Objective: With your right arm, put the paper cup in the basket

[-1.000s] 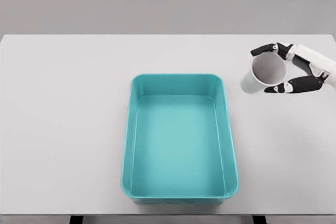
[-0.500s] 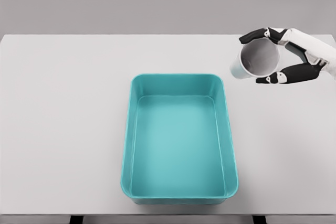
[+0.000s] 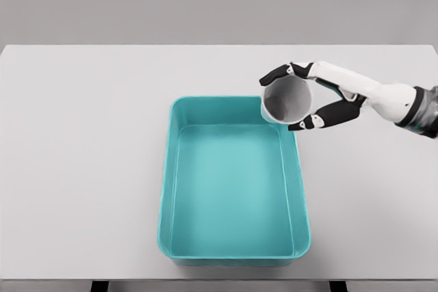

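A white paper cup [image 3: 286, 100] hangs in the air over the far right corner of the teal basket [image 3: 171, 169], its open mouth turned toward the camera. My right hand [image 3: 294, 98] is shut on the cup, with dark fingers [image 3: 276, 73] above it and the thumb below. The right arm reaches in from the right edge. The basket is a rectangular tub with nothing inside, lying at the middle of the white table [image 3: 82, 155]. The left arm does not show.
My right hand has carried the cup leftward from the table's right side to above the basket's far right corner. The cup's mouth now faces the camera more.
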Tool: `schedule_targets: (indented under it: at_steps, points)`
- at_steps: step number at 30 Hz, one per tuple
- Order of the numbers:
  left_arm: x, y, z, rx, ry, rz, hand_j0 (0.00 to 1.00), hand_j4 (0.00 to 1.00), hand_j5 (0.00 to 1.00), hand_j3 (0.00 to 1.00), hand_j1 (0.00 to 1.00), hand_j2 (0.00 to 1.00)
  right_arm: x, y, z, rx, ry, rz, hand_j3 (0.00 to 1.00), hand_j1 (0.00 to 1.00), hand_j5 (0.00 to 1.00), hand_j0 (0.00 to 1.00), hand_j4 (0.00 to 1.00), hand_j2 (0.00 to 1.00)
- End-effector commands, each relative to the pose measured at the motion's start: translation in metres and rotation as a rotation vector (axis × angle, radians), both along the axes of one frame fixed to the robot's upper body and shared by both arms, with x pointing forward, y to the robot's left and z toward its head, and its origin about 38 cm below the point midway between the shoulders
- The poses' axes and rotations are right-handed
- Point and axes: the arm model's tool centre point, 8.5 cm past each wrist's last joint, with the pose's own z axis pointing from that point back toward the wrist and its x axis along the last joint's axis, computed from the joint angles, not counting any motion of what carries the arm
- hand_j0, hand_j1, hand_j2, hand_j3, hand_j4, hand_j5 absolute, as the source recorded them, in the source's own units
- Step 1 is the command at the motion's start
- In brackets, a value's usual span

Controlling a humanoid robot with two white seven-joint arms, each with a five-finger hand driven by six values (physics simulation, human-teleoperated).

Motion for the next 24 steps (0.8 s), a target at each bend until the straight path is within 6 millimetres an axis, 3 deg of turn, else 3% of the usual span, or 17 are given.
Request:
schedule_targets:
  at_steps: [1, 11, 17, 24]
  points:
    - [0.000, 0.000, 0.000, 0.000, 0.000, -0.001, 1.00, 1.00, 1.00, 1.00, 1.00, 1.00, -0.002, 0.010, -0.010, -0.011, 0.015, 0.020, 0.74, 0.74, 0.74, 0.74, 0.74, 0.74]
    - [0.000, 0.000, 0.000, 0.000, 0.000, 0.001, 1.00, 1.00, 1.00, 1.00, 1.00, 1.00, -0.001, 0.033, -0.014, -0.160, -0.149, 0.065, 0.73, 0.73, 0.73, 0.73, 0.73, 0.73]
    - [0.000, 0.000, 0.000, 0.000, 0.000, -0.001, 1.00, 1.00, 1.00, 1.00, 1.00, 1.00, -0.012, 0.065, -0.036, -0.239, -0.206, 0.184, 0.74, 0.74, 0.74, 0.74, 0.74, 0.74]
    - [0.000, 0.000, 0.000, 0.000, 0.000, 0.001, 1.00, 1.00, 1.00, 1.00, 1.00, 1.00, -0.022, 0.075, -0.039, -0.279, -0.323, 0.278, 0.76, 0.76, 0.76, 0.76, 0.76, 0.76]
